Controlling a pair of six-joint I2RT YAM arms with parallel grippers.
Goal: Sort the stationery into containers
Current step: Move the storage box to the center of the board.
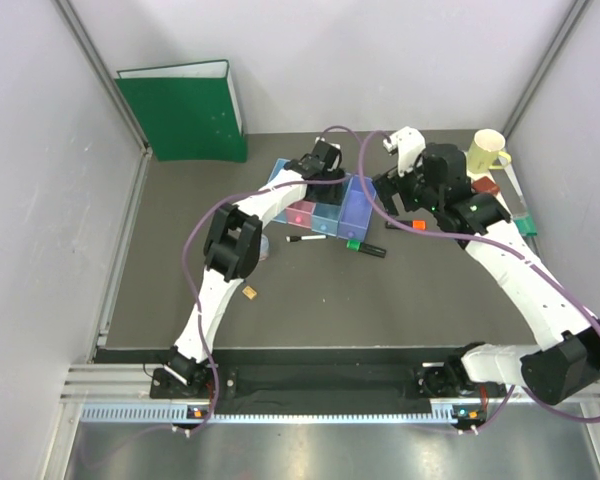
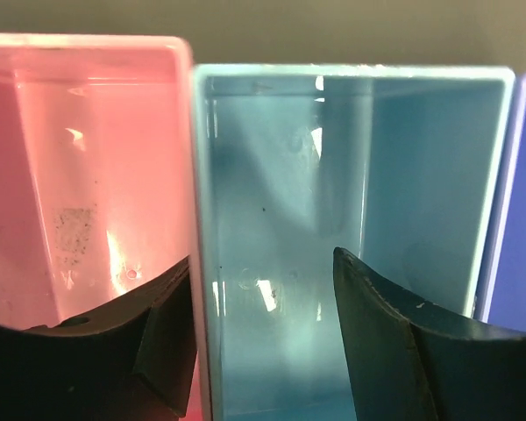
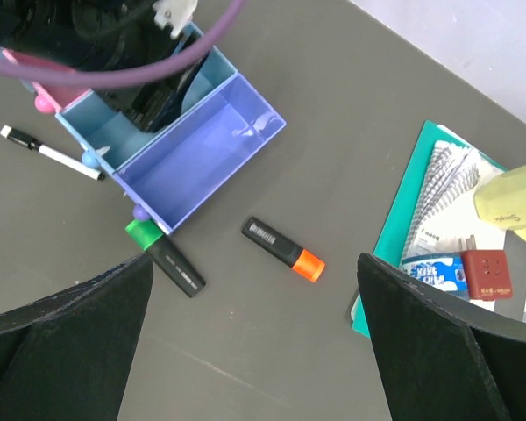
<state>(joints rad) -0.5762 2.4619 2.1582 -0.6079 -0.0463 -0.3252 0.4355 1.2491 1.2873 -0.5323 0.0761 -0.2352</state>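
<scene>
- The left pincer [image 2: 263, 281] is hanging spread and gripping nothing. Its 2 fingers are straddling the wall between the pink bin [image 2: 88, 158] and the light-blue bin [image 2: 351, 175], so the bin walls are giving it little side room.
- The right pincer [image 3: 254, 263] is hovering spread wide and empty over the counter [image 1: 380, 300]. The orange-capped highlighter [image 3: 283, 249] is lying below it, near the purple bin [image 3: 193, 158].
- The green-capped highlighter [image 3: 165, 256] is lying just beside the purple bin's near corner, and the white pen [image 3: 53, 153] is lying along the front of the row.
- The tan square [image 1: 249, 293] is sitting alone on open counter, well apart from the bins and near the left arm's elbow.
- The teal tray [image 3: 390, 237] and the cream mug [image 1: 487, 150] are crowding the right edge, while the green binder [image 1: 185, 115] is standing at the back left.
- The dark grey counter is lying open across its near middle, and pale walls are closing in 3 sides.
</scene>
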